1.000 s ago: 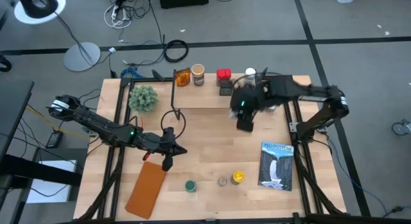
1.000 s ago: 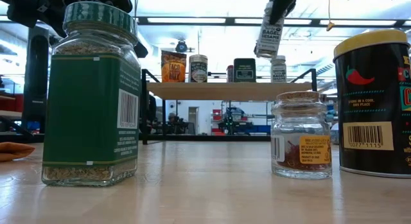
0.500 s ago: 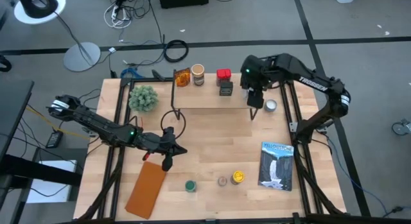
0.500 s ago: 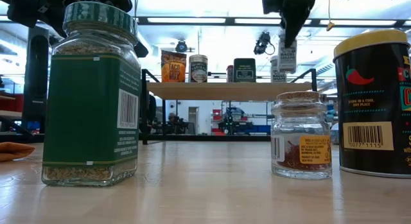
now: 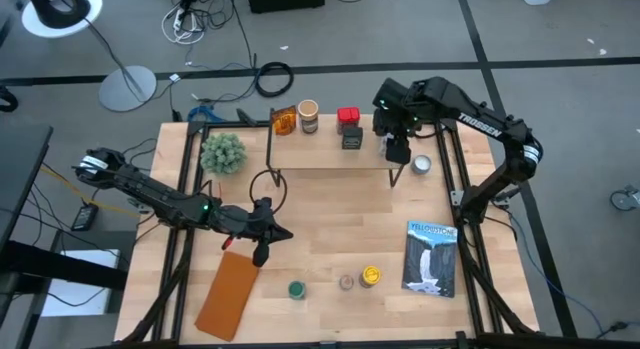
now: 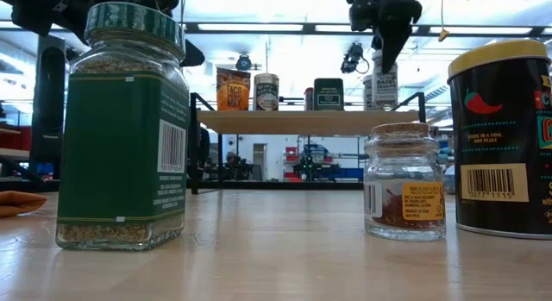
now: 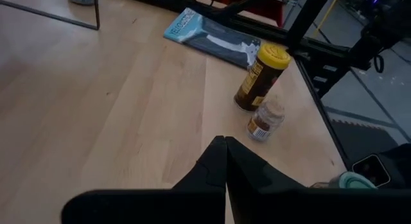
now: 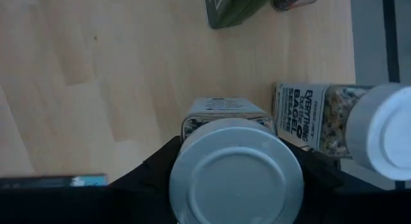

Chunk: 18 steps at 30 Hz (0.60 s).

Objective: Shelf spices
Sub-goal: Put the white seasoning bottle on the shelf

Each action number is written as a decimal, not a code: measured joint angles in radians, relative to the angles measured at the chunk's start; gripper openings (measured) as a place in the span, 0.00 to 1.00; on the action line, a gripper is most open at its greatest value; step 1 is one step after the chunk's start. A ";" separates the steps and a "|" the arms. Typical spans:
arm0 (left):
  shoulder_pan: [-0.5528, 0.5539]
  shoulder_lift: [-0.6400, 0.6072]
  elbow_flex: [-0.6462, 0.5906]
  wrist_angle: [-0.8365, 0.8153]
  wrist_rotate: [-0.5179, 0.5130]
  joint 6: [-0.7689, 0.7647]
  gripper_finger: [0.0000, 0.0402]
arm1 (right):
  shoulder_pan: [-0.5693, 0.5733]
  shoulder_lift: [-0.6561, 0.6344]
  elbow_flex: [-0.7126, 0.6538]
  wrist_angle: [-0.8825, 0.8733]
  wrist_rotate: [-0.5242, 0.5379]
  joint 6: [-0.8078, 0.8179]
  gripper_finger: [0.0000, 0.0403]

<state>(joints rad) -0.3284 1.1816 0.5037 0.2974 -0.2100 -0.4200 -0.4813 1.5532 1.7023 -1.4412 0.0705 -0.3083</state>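
While the right tool point(image 8: 236, 185) hangs over the far right end of the shelf point(image 5: 330, 149), it pinches a silver-lidded jar point(image 8: 236, 179) between its fingers, the jar upright just beside a white-lidded bagel-seasoning jar point(image 8: 347, 124) already on the board. From the low view the held jar seems to sit on or just above the shelf, though I can't quite tell which. Along the same board stand an amber packet point(image 5: 284, 120), a tan-lidded jar point(image 5: 308, 115), a red tin point(image 5: 348, 116) and a black box point(image 5: 351, 136). A shallow silver tin point(image 5: 422, 165) lies on the desk point(image 5: 330, 219) just past the shelf's right leg.

Nearer the front edge (well apart from the shelf) wait a green-lidded jar point(image 5: 296, 289), a small cork-topped jar point(image 5: 346, 282) and a yellow-lidded jar point(image 5: 371, 276), with a blue-and-white packet point(image 5: 431, 256) to their right. The left tool point(image 5: 262, 251) hangs well above the desk's left half, its fingers pressed together, beside a brown flat pad point(image 5: 229, 294) and a small green plant point(image 5: 223, 152).
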 joint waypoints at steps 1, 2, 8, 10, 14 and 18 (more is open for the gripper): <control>0.000 0.000 0.000 0.000 0.000 0.000 0.01 | -0.001 0.000 0.000 0.003 -0.010 -0.001 0.48; 0.000 0.000 0.000 -0.001 0.000 0.000 0.01 | -0.001 0.000 0.000 0.007 -0.020 -0.001 0.48; 0.000 0.000 0.000 -0.001 0.000 -0.003 0.01 | -0.004 0.000 0.000 0.010 -0.012 0.000 0.56; 0.000 0.000 0.000 -0.001 0.000 -0.003 0.01 | -0.005 0.000 0.000 0.020 -0.008 0.001 0.58; 0.000 0.000 0.000 -0.002 0.001 -0.003 0.01 | -0.005 0.000 0.000 0.023 -0.008 0.001 0.57; 0.000 0.000 0.000 -0.002 0.001 -0.003 0.01 | -0.005 0.000 0.000 0.022 -0.013 0.001 0.53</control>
<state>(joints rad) -0.3284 1.1816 0.5037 0.2958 -0.2089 -0.4232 -0.4866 1.5528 1.7023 -1.4189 0.0572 -0.3077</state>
